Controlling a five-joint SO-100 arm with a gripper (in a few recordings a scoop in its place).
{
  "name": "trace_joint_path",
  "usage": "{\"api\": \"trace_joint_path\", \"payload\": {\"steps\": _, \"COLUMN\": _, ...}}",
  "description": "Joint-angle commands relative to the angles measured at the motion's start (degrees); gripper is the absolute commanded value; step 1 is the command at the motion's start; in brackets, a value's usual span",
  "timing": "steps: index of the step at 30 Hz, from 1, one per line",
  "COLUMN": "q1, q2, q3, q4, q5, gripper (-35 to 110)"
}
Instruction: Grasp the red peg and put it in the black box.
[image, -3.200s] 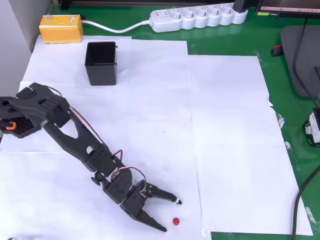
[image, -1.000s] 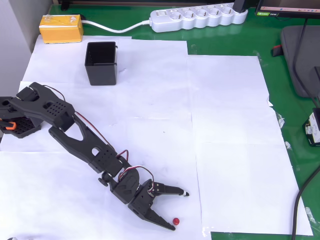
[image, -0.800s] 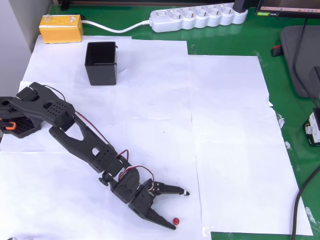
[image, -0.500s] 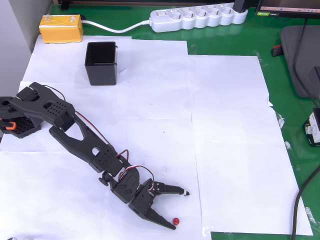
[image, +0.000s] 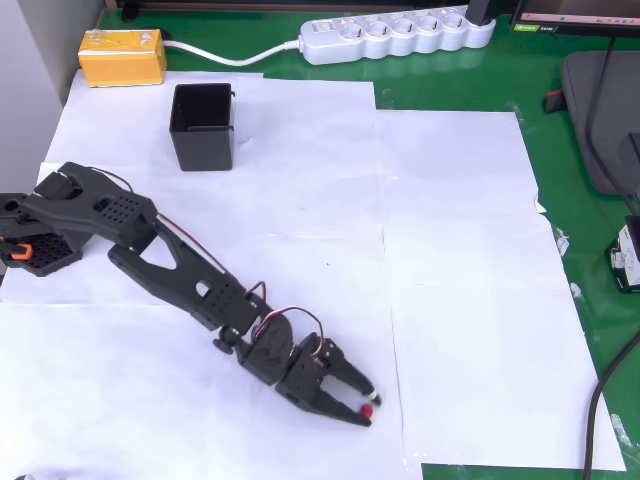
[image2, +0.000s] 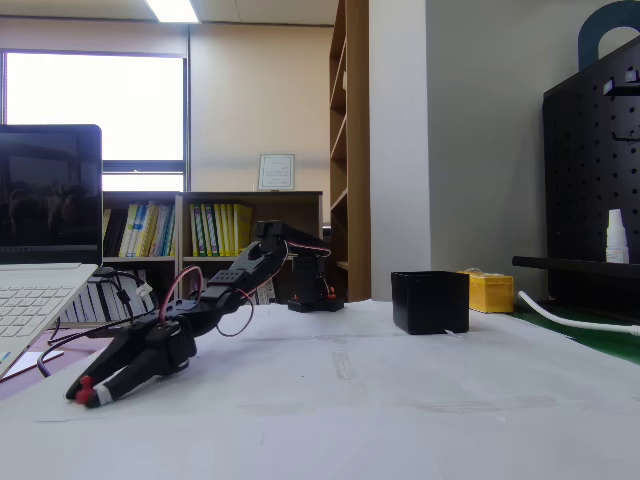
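Jaws stand narrow, their tips drawn in on the red peg (image: 367, 410), which sits right at the fingertips of the gripper (image: 364, 405) near the bottom edge of the white paper (image: 460, 300) in the overhead view. From above, the peg shows as a small red dot between the two tips, but whether it is pinched or merely touched cannot be told there. The fixed view, low and from the side, shows the peg (image2: 86, 382) at the very end of the gripper (image2: 88, 392), low over the paper; it gives no look at the gap between the fingers.

The black arm (image: 170, 275) stretches low across the sheets from its base at the left edge in the overhead view.

The black box (image: 203, 127) stands upright, well apart from the peg, near the top left of the paper; from above its open mouth shows. In the fixed view the box (image2: 430, 302) shows its side wall, with a yellow block (image2: 490, 293) just behind it. The overhead view also shows that block (image: 123, 56) beyond the box, on the green mat (image: 460, 80), and a white power strip (image: 395, 37) along the top edge.
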Motion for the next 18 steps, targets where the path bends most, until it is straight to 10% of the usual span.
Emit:
{"api": "trace_joint_path", "payload": {"steps": 1, "q1": 2.0, "q2": -0.3, "q3": 1.1, "q4": -0.9, "q5": -0.7, "gripper": 0}}
{"api": "trace_joint_path", "payload": {"steps": 18, "q1": 1.7, "q2": -12.6, "q3": -6.3, "q4": 9.5, "q5": -0.3, "gripper": 0}}
